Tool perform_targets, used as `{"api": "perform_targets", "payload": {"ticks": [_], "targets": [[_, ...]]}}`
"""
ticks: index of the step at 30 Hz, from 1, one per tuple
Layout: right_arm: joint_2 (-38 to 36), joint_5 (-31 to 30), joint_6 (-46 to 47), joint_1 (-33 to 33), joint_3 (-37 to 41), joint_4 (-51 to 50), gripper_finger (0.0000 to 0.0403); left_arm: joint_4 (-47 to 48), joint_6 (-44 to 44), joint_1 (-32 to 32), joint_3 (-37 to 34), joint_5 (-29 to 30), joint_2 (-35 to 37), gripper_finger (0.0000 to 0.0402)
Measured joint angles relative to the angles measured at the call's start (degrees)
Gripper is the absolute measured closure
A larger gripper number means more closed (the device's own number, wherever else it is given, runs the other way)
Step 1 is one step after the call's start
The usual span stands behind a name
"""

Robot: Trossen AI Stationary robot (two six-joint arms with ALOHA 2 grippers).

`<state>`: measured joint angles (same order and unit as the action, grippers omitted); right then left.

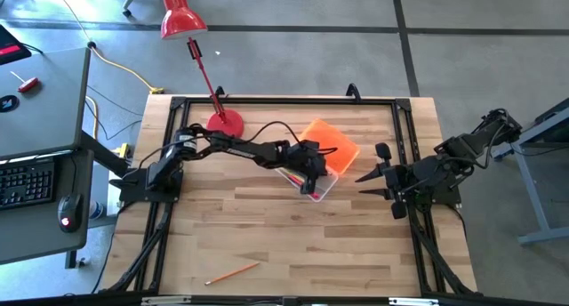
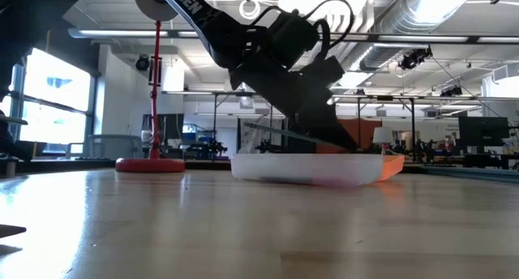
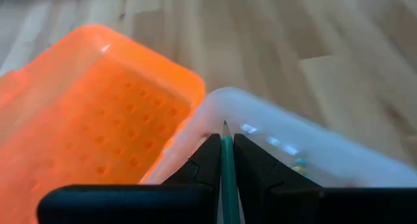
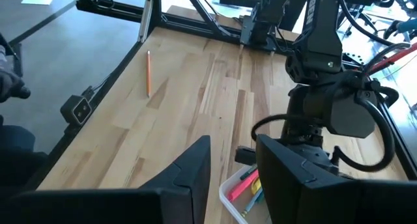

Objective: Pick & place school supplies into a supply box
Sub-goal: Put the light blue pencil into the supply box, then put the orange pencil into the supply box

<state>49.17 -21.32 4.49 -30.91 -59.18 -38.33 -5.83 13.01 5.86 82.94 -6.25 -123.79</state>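
Note:
The supply box point(image 1: 313, 183) is a clear plastic tub with its orange gridded lid point(image 1: 331, 144) open and lying beside it toward the far edge. It rests flat on the table mid-way across. Several pens point(image 4: 248, 185), pink, yellow and green, lie inside. My left gripper point(image 1: 310, 175) is over the box, shut on a green pencil point(image 3: 227, 160). One orange pencil point(image 1: 232, 272) lies on the table near the near edge. My right gripper point(image 1: 361, 185) waits open to the right of the box. Scissors do not show. My left gripper pinches the green pencil between its two fingers point(image 3: 210, 160), just behind the sharpened tip point(image 3: 225, 127). The fingers slant down from above over the clear box wall point(image 3: 294, 140). In the low view the pencil point(image 2: 280, 132) is tilted over the box, lifted clear.
A red desk lamp stands with its round base point(image 1: 225, 123) at the far left of the table, its head point(image 1: 182, 20) beyond the far edge. A black frame point(image 1: 284, 100) borders the table. Bare wood point(image 1: 293, 244) lies between the box and the near edge.

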Motion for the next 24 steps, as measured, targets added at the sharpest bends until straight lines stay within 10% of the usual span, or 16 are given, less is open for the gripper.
{"api": "perform_targets", "payload": {"ticks": [16,24], "targets": [[0.00,-2.89,-0.46,0.02,0.00,-1.45,0.0299,1.82,-7.25,-0.67,0.00,3.62,0.07,0.0327],[0.00,-2.34,1.23,0.02,0.00,-1.33,0.0299,1.78,-7.27,-0.64,0.00,5.32,0.07,0.0248]]}}
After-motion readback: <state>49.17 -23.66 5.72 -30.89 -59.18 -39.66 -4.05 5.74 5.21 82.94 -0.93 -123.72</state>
